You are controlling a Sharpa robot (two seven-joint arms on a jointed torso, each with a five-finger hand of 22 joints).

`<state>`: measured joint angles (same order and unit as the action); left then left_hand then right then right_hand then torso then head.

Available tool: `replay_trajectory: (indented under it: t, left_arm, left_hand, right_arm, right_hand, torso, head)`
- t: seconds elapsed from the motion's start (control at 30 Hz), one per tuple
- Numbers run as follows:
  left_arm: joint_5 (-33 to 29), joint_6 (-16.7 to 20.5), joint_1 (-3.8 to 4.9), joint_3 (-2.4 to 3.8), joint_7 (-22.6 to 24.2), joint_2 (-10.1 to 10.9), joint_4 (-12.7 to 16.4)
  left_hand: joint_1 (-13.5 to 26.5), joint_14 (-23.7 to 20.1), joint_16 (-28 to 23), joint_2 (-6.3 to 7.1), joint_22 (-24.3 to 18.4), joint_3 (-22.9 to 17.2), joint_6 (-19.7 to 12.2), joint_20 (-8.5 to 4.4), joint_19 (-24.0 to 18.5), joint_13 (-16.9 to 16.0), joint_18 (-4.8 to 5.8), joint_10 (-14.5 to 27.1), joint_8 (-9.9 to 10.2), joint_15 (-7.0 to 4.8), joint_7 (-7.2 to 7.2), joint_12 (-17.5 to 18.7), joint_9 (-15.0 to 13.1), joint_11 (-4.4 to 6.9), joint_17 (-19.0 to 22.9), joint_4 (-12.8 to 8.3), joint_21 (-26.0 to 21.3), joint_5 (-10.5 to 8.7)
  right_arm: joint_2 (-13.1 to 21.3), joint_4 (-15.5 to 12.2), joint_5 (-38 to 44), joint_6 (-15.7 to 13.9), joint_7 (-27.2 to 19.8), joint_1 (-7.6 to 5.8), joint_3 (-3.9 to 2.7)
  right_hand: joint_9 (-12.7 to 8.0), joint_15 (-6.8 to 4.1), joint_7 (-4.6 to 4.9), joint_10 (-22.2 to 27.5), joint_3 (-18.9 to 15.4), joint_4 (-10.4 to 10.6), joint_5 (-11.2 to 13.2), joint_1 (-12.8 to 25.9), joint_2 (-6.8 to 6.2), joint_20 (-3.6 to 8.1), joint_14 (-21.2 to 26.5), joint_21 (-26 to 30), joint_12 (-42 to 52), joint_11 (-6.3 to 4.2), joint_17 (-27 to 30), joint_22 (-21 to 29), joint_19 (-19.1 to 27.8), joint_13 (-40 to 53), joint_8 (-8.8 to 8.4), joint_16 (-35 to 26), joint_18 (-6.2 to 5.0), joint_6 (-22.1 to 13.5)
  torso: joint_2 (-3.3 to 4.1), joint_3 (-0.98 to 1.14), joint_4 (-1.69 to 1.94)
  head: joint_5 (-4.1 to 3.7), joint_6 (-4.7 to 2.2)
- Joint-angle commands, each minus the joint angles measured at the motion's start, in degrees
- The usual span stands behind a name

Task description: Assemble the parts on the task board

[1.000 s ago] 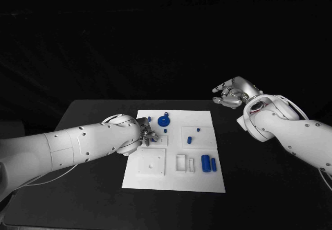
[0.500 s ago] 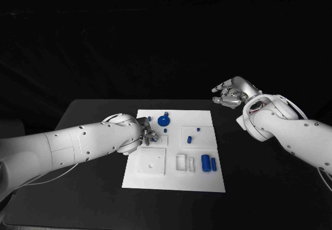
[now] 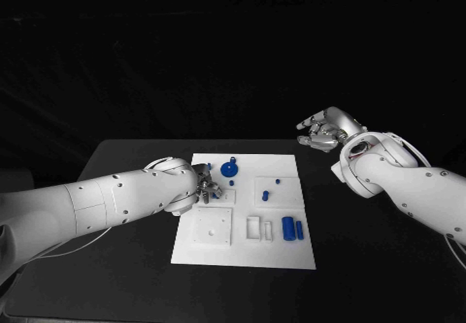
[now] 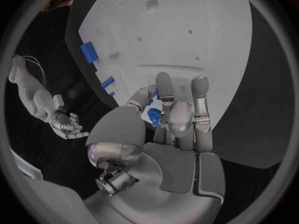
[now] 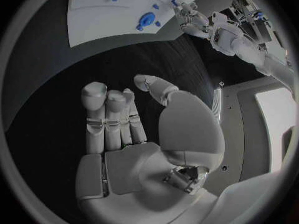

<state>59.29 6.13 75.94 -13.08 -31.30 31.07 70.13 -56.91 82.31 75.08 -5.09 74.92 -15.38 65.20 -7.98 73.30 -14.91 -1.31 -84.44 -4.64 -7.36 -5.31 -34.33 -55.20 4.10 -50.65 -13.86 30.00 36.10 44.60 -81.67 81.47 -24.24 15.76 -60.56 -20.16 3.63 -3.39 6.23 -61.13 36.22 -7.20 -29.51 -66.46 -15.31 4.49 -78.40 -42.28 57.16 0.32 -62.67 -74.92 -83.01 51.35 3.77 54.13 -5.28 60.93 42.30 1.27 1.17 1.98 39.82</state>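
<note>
Left hand (image 3: 204, 189) pinching a small blue part (image 4: 154, 116) over the task board (image 3: 291, 249), right hand (image 3: 323, 131) hovering beyond the board's far corner, fingers loosely apart, holding nothing.

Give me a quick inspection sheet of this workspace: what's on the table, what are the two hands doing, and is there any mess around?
Surface: black table.
Job's things: white task board in the middle; round blue part, small blue pegs and two blue cylinders on it.
Clutter: nothing seen.
Hands: left hand low over the board's left side, pinching a small blue part; right hand raised off the board's far right corner, fingers apart, holding nothing.
Cables: thin white cable under the left arm.
Surroundings: mostly dark, a metal frame with equipment beyond the table.
</note>
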Motion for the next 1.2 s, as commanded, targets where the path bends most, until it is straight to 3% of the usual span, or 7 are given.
replay_trajectory:
  t: [0.03, 0.4, 0.5, 0.67, 0.93, 1.2]
  left_arm:
    - [-0.6, -3.1, -0.54, -0.31, 0.2, -0.6, 0.1]
    - [-0.6, -4.8, -0.54, -0.3, 0.6, -0.9, 0.1]
    - [-0.6, -4.8, -0.54, -0.3, 0.7, -0.9, 0.0]
    - [-0.6, -4.8, -0.54, -0.29, 0.8, -1.1, -0.2]
    - [-0.4, -4.7, -0.54, -0.29, 1.0, -1.2, -0.3]
    - [-0.2, -4.7, -0.54, -0.28, 1.0, -1.3, -0.5]
  left_hand:
    - [-0.2, 0.4, 0.3, -0.73, 1.1, -1.0, 12.8, 0.5, 0.1, 0.0, -1.0, -2.4, 0.1, 0.12, 7.83, -0.3, 0.0, 0.58, -0.1, -1.1, 0.2, -0.28]
    - [1.1, 0.5, 1.3, -1.83, 1.1, -1.0, 14.0, 0.87, 0.0, 0.3, -1.32, -2.4, 0.2, 0.2, 8.19, -1.7, -1.6, 0.68, -1.3, -0.6, 0.8, -1.1]
    - [1.4, 0.5, 1.4, -2.58, 1.1, -0.6, 14.3, 0.92, 0.0, 0.3, -1.35, -2.4, 0.3, 0.19, 8.28, -1.9, -1.9, 0.69, -1.5, 0.2, 0.9, -4.03]
    - [1.2, 0.5, 1.4, -3.09, 1.0, 0.0, 14.4, 0.99, 0.0, 0.4, -1.39, -2.4, 0.4, 0.21, 8.3, -2.1, -2.1, 0.67, -1.4, 1.1, 0.9, -5.82]
    - [-0.7, 0.5, 1.6, -3.78, 1.0, 2.0, 14.8, 1.16, 0.0, 0.5, -1.46, -2.4, 0.5, 0.25, 8.36, -2.4, -2.3, 0.61, -1.4, 4.1, 0.8, -11.81]
    - [-1.5, 0.5, 1.7, -3.55, 1.0, 2.9, 14.9, 1.29, 0.1, 0.5, -1.58, -2.4, 0.5, 0.27, 8.39, -2.5, -2.5, 0.57, -1.4, 5.2, 0.8, -13.41]
  right_arm:
    - [-0.1, 0.0, 0.1, 0.7, -0.2, 0.01, -0.03]
    - [-0.2, 0.1, 0.1, 0.8, -0.2, 0.01, -0.03]
    - [-0.2, 0.1, 0.1, 0.8, -0.2, 0.02, -0.03]
    - [-0.3, 0.2, 0.1, 0.8, -0.2, 0.02, -0.03]
    - [-0.3, 0.2, 0.1, 0.9, -0.2, 0.03, -0.04]
    - [-0.4, 0.3, 0.1, 1.0, -0.2, 0.04, -0.04]
  right_hand:
    - [-0.1, 0.02, 0.17, 0.4, 0.0, -0.5, -0.2, 0.1, 0.32, -0.08, 0.4, 0.2, -0.3, 0.02, 0.0, -4.5, 0.5, -0.1, -0.24, -0.2, -0.9, -0.2]
    - [-0.1, 0.02, 0.16, 0.4, 0.1, -0.5, -0.5, 0.1, 0.31, -0.07, 0.4, 0.1, -0.3, 0.01, 0.0, -4.5, 0.5, -0.1, -0.24, -0.2, -0.9, -0.2]
    - [-0.1, 0.01, 0.16, 0.5, 0.1, -0.6, -0.5, 0.2, 0.31, -0.07, 0.4, 0.1, -0.3, 0.02, 0.0, -4.5, 0.5, -0.1, -0.24, -0.2, -0.9, -0.2]
    - [-0.1, 0.01, 0.16, 0.5, 0.1, -0.6, -0.6, 0.2, 0.32, -0.07, 0.4, 0.1, -0.4, 0.02, 0.1, -4.5, 0.5, -0.2, -0.24, -0.2, -0.9, -0.2]
    - [-0.1, 0.01, 0.17, 0.5, 0.2, -0.7, -0.8, 0.2, 0.3, -0.07, 0.4, 0.1, -0.4, 0.01, 0.1, -4.5, 0.6, -0.2, -0.24, -0.2, -0.91, -0.2]
    - [-0.1, -0.01, 0.18, 0.5, 0.4, -0.8, -1.2, 0.2, 0.33, -0.05, 0.4, 0.1, -0.4, 0.01, 0.1, -4.5, 0.6, -0.2, -0.24, -0.2, -0.92, -0.2]
  torso:
    - [-0.02, 0.0, -0.01]
    - [-0.02, -0.05, 0.08]
    - [-0.02, -0.05, 0.09]
    - [-0.04, -0.09, 0.05]
    - [-0.04, -0.08, 0.07]
    - [-0.02, -0.07, 0.04]
  head:
    - [-0.03, -0.01]
    - [-0.23, 0.14]
    - [-0.25, 0.17]
    - [-0.22, 0.13]
    - [-0.31, 0.06]
    - [-0.39, 0.02]
